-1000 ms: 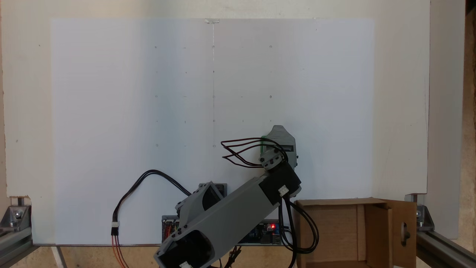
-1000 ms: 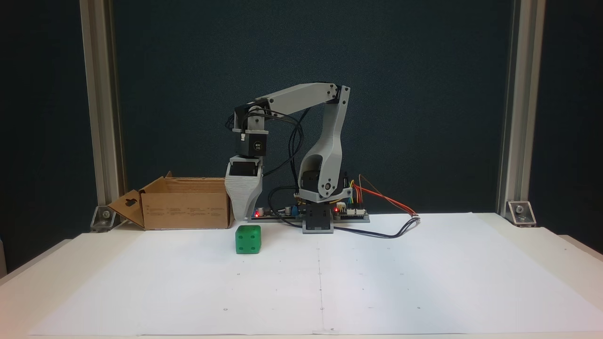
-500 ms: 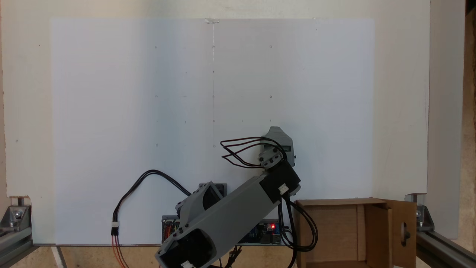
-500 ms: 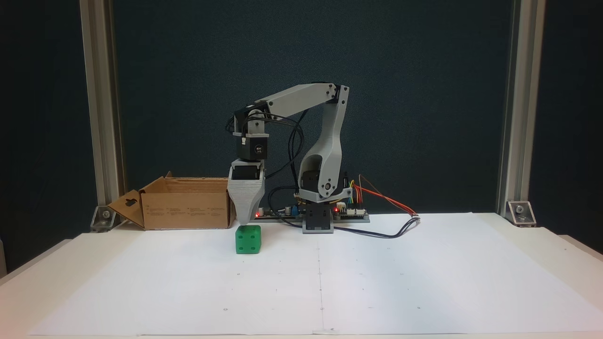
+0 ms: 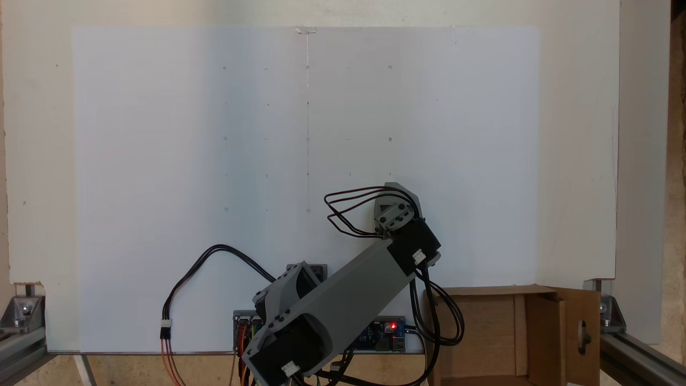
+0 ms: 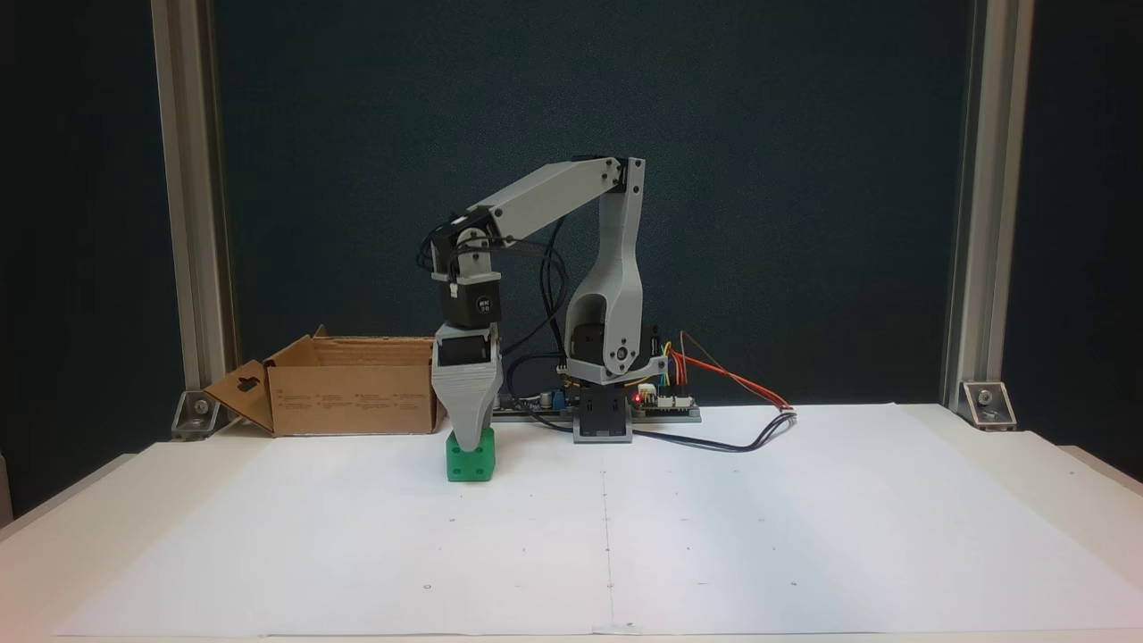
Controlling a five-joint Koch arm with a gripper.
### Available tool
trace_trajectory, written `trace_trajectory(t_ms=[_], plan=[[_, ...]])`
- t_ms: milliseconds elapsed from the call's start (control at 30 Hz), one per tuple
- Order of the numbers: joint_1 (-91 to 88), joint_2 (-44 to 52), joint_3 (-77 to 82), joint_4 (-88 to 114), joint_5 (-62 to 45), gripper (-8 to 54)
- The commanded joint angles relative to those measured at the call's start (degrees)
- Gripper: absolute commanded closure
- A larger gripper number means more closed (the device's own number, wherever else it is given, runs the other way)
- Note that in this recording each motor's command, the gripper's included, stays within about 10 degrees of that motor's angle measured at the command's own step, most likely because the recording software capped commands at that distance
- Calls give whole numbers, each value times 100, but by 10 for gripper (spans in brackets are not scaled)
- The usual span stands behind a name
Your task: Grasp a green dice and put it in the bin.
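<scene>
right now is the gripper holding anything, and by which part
Cannot be told. The gripper has its tip down over the top of the green dice, which sits on the paper, but the jaws line up, so a hold isn't visible.

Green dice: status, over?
Claw down over green dice, jaw state unclear. Dice on the paper, not lifted. Bin open beside it, nothing between them.

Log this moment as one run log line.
phase: descend to grasp | end effector: over green dice, closure unclear | dice: on paper | cardboard box: no dice visible
</scene>
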Motion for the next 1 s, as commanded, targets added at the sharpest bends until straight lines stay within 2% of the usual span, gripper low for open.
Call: trace_trajectory(t_ms=[0,567,967], plan=[[-9,26,-105,0,-229,33],[-202,26,-114,-114,1099,39],[-211,-255,-105,-272,1187,37]])
